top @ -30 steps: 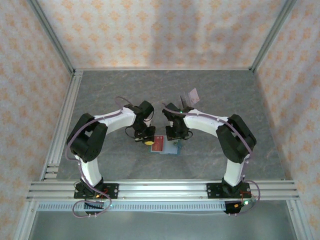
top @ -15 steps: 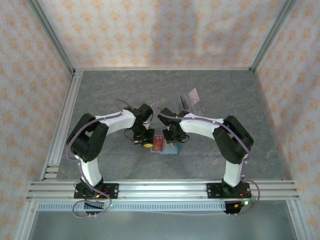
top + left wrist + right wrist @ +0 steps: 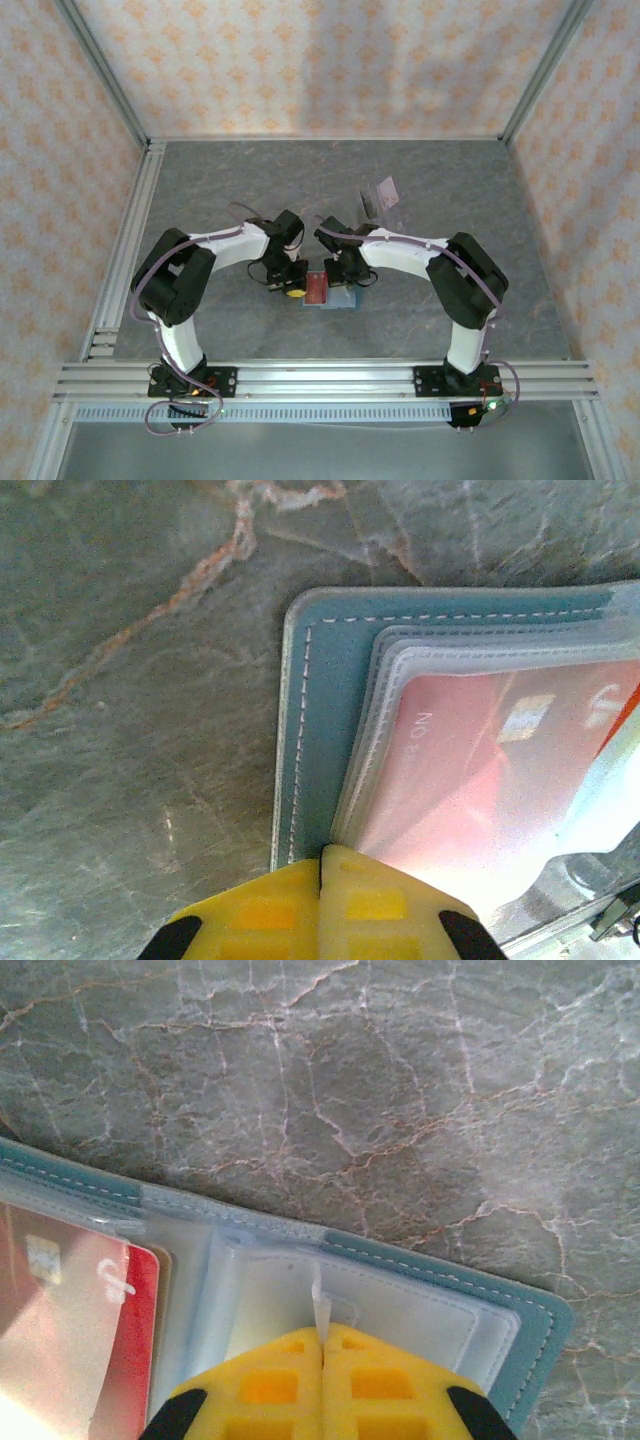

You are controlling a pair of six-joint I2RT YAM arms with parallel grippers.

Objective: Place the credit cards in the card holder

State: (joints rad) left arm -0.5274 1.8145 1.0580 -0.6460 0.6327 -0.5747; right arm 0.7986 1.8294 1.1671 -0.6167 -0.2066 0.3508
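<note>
Lying open on the grey marbled desk [image 3: 250, 180], the card holder [image 3: 345, 298] is sitting between the two claws, near the middle of the desk. A red card [image 3: 316, 288] is sitting in its left half under a cloudy clear pocket, pale markings showing through. The left claw [image 3: 292, 290] is pressing at the holder's left edge with its yellow pads together; whether a pocket edge is caught between them, cannot tell. The right claw [image 3: 345, 280] is on the right half, pads together and pinching a thin clear sliver of pocket that is sticking up between them. A clear stand [image 3: 380, 195] is standing farther back, well apart from the holder.
</note>
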